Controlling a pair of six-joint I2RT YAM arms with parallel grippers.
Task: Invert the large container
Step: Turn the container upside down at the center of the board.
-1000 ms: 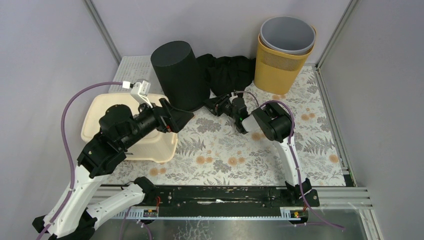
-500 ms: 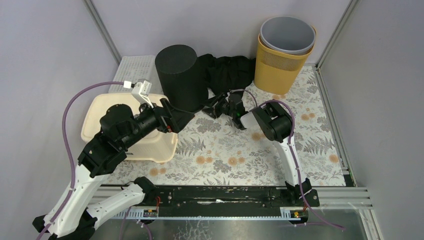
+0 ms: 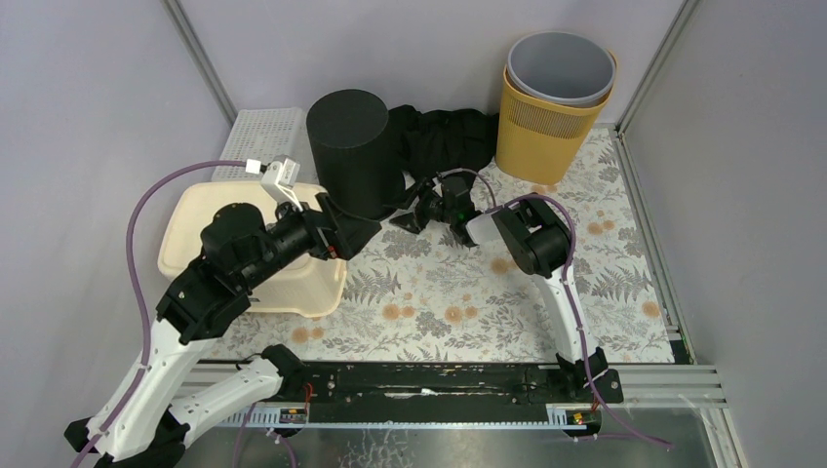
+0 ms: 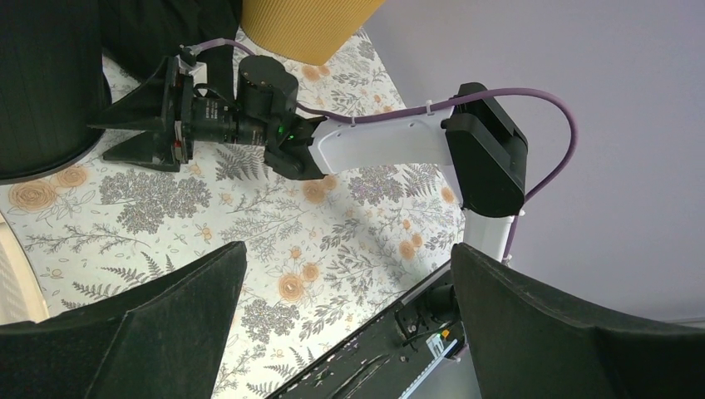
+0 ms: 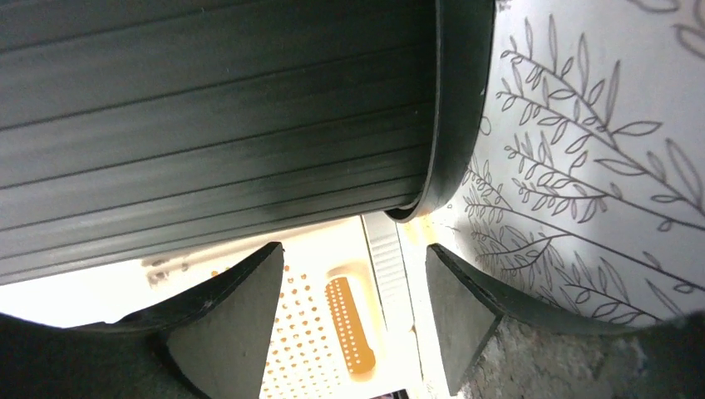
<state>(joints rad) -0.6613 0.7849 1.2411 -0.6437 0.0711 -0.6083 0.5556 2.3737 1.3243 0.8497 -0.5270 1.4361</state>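
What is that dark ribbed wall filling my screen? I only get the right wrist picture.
Observer: It is a black bin. From above, it stands with its closed bottom facing up.
Visitor: Is my claw holding it?
Observer: No. The right gripper is open, low at the bin's right side. I cannot tell whether it touches.
Visitor: Where is the other arm?
Observer: The left gripper is open too, just in front of the bin, next to a cream tub.
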